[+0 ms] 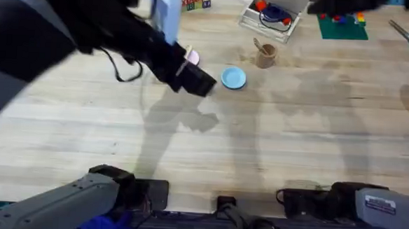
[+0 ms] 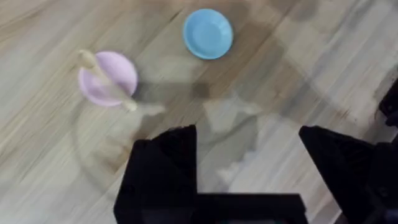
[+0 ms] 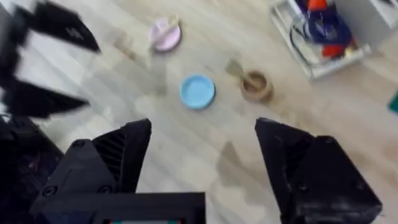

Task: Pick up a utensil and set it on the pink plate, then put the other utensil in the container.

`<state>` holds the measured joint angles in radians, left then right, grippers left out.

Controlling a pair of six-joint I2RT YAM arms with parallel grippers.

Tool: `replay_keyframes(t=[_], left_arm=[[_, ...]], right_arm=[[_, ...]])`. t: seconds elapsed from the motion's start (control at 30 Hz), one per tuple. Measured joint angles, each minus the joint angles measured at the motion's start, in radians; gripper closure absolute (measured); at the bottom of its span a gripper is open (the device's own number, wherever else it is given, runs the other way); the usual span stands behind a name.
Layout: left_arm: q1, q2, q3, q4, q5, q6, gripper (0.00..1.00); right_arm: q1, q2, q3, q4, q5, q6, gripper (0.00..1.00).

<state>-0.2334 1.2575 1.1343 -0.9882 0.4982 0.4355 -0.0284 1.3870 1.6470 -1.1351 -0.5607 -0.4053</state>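
Table (image 1: 294,147): spoon (image 2: 106,79) on pink plate (image 2: 112,78); fork (image 3: 239,70) in cup (image 3: 256,86).

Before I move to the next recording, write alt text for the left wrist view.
A small wooden utensil lies across the pink plate on a pale wood table, with a light blue plate apart from it nearby. The left gripper is open and empty above the bare tabletop.

A pale wood-grain table (image 1: 272,153) fills the scene, evenly lit, with soft shadows across it.
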Motion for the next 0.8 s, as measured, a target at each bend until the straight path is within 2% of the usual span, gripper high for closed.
replay_keyframes(t=[0.17, 0.37, 0.8], left_arm=[[0.015, 0.0, 0.159, -0.15, -0.069, -0.002, 0.008], [0.015, -0.026, 0.293, -0.229, -0.1, 0.013, 0.007], [0.015, -0.321, 0.32, -0.287, -0.174, 0.021, 0.008]], right_arm=[[0.0, -0.078, 0.0, -0.146, 0.076, 0.0, 0.006], [0.0, -0.113, 0.0, -0.229, 0.105, 0.0, 0.005], [0.0, -0.112, 0.0, -0.23, 0.113, 0.0, 0.005]])
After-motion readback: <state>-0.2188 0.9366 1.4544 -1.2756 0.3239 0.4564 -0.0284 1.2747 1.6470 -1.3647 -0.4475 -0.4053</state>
